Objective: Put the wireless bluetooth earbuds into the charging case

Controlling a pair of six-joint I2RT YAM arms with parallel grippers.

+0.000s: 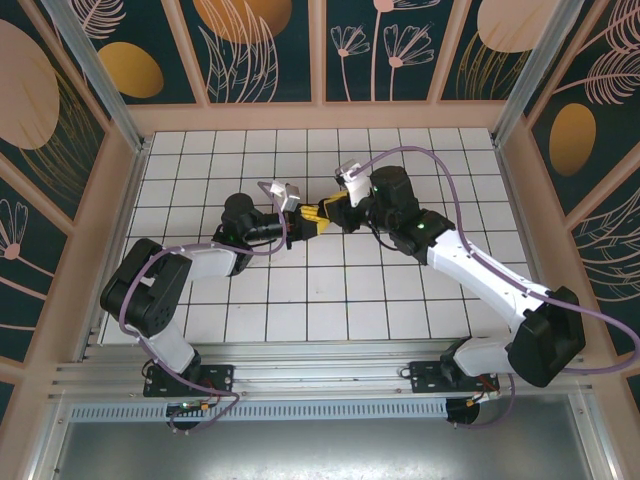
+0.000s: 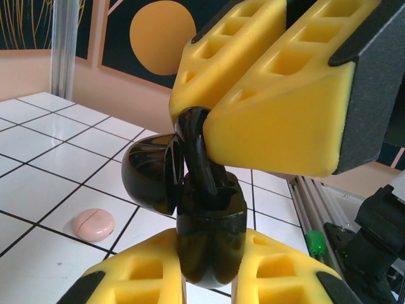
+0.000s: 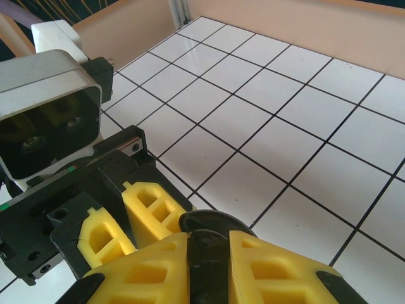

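Clenched nearest the left wrist lens, the yellow foam-fingered left gripper holds a glossy black open-lidded charging case above white, black-gridded table tiles, where the right gripper pinches a black stemmed earbud at its mouth, before peach walls and dark orange-disc panels.

1. Mid-desk blocked: left tool and right tool meet tip to tip, bridged by glossy black open-lidded plastic case and black stemmed earbud.
2. Small pale pink round disc lies on white gridded desk near the case.
3. Tiles beyond right tool open up to peach wall.
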